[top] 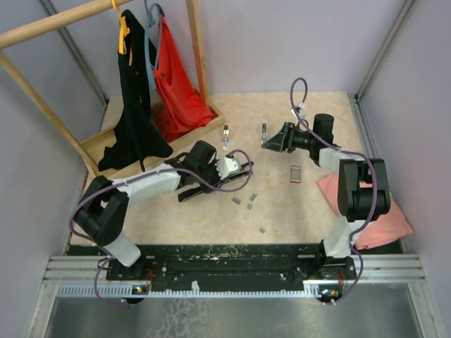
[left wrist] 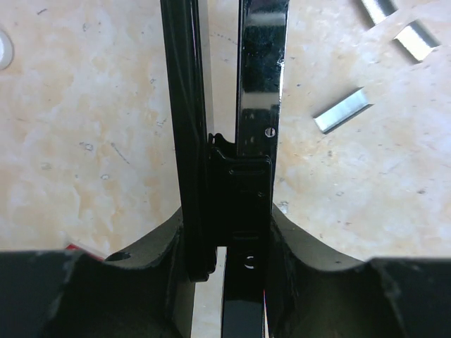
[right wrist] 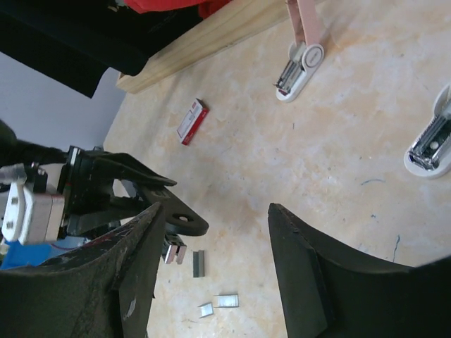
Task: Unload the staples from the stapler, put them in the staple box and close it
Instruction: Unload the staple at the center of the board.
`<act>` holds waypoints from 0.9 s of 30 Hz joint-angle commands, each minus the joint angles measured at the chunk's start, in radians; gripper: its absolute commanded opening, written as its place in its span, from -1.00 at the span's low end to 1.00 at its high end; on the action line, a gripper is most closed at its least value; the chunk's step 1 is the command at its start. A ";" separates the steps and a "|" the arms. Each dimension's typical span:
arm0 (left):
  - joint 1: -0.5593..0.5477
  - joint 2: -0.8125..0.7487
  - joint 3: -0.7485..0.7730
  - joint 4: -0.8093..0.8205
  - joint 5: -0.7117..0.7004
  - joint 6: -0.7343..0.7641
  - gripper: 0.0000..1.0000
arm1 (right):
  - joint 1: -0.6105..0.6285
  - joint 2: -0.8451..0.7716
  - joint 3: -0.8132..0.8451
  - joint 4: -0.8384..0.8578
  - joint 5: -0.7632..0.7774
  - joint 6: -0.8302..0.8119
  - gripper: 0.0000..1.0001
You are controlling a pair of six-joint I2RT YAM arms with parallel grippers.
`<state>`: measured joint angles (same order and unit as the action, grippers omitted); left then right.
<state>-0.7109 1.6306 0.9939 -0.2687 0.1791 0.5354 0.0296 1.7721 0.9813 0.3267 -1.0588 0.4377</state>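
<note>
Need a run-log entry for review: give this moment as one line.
left fingers: shut on stapler | right fingers: open, empty | staples: several strips loose on table

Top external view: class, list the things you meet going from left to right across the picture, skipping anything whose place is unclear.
black garment → red garment → first small stapler → second small stapler → small box → pink cloth

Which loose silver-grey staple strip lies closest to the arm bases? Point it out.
The lone silver-grey metal staple strip nearest the table's front edge. The other strips cluster farther back, near the black stapler held in the left end effector.
</note>
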 commanded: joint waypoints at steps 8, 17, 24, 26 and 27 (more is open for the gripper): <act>0.143 0.011 0.170 -0.216 0.523 -0.057 -1.00 | -0.011 -0.187 -0.010 0.044 -0.103 -0.185 0.33; 0.185 0.081 0.273 -0.386 0.768 -0.032 -1.00 | -0.004 -0.325 -0.035 -0.046 -0.153 -0.469 0.48; 0.213 0.137 0.325 -0.471 0.896 -0.010 -1.00 | 0.035 -0.461 -0.101 -0.151 -0.197 -0.817 0.49; 0.219 0.155 0.337 -0.490 0.922 -0.005 -1.00 | 0.057 -0.494 -0.098 -0.266 -0.197 -0.980 0.52; 0.221 0.163 0.344 -0.499 0.934 -0.003 -1.00 | 0.070 -0.508 -0.093 -0.329 -0.194 -1.066 0.54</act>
<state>-0.5091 1.7714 1.2793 -0.7094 0.9630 0.5022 0.0586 1.3457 0.8810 0.1703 -1.2110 -0.2573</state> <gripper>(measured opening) 0.420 0.754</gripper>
